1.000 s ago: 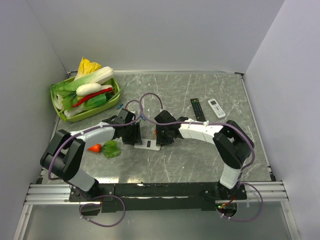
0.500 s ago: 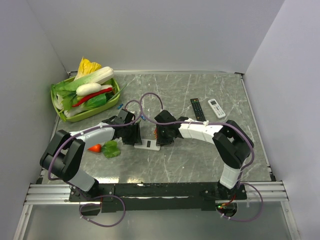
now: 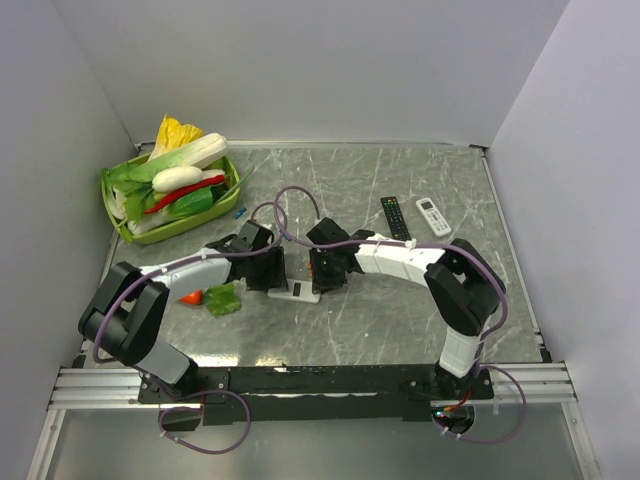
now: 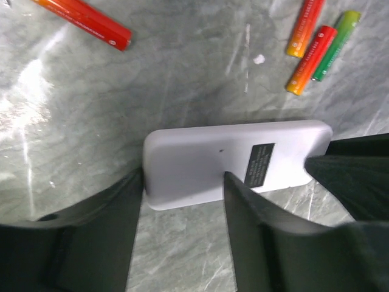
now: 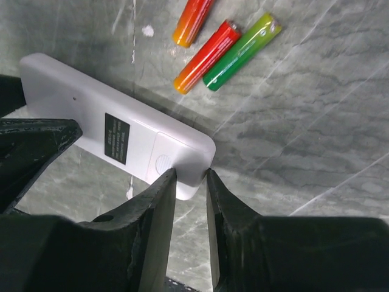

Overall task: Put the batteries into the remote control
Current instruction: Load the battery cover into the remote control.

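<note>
The remote control (image 3: 295, 291) lies white back up between my two grippers; its front face is hidden. In the left wrist view the remote control (image 4: 200, 158) has its left end between the fingers of my left gripper (image 4: 182, 179), which is open, one finger at the end and the other over the back. My right gripper (image 5: 189, 175) is pinched on the other end's corner of the remote control (image 5: 85, 103). Red, orange and green batteries (image 5: 206, 56) lie loose on the table just beyond it. Another red battery (image 4: 82, 21) lies apart.
A green basket (image 3: 115, 215) of toy vegetables stands at the back left. A carrot (image 3: 190, 296) and a green leafy piece (image 3: 222, 298) lie by the left arm. A long black remote (image 3: 396, 218) and an all-white remote (image 3: 433, 216) lie at the back right.
My left gripper has barely moved and is still at the remote's end. The remote has moved slightly. The right gripper has stayed at the other end.
</note>
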Tool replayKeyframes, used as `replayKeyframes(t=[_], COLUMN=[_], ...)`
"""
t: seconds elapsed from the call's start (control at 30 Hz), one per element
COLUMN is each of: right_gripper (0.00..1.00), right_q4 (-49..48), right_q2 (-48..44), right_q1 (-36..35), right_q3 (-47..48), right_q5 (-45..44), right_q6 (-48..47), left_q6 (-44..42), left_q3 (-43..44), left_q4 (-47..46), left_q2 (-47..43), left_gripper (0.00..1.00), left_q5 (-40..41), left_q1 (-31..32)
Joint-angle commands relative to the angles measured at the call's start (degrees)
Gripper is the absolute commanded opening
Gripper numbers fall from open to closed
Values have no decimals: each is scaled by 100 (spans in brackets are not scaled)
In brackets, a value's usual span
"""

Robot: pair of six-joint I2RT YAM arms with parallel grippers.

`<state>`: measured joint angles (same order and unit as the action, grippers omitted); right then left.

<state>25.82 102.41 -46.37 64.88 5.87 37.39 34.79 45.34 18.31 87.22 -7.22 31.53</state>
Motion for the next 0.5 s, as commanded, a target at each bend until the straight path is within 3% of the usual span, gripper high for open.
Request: replayKeyframes(t=[0.0,0.27,0.4,0.47], right_gripper=[39,67,79,88], right_q4=[-26,467,555,590], right_q2=[-520,-1495,-2441,-2882], right_q1=[-215,154,802,1067], right_q3=[139,-80,-388,-581], right_q5=[267,-875,-1298,-1604], right_q6=[-196,-653,-864,-1004], left_q6=[143,134,239,353], left_q3=[106,440,590,651], left_q4=[-73,278,384,437], left_q2=[-266,-775,-1233,-1610], left_gripper=[64,87,99,99], left_q5=[-201,511,879,924], left_q1=[187,-6,-234,-540])
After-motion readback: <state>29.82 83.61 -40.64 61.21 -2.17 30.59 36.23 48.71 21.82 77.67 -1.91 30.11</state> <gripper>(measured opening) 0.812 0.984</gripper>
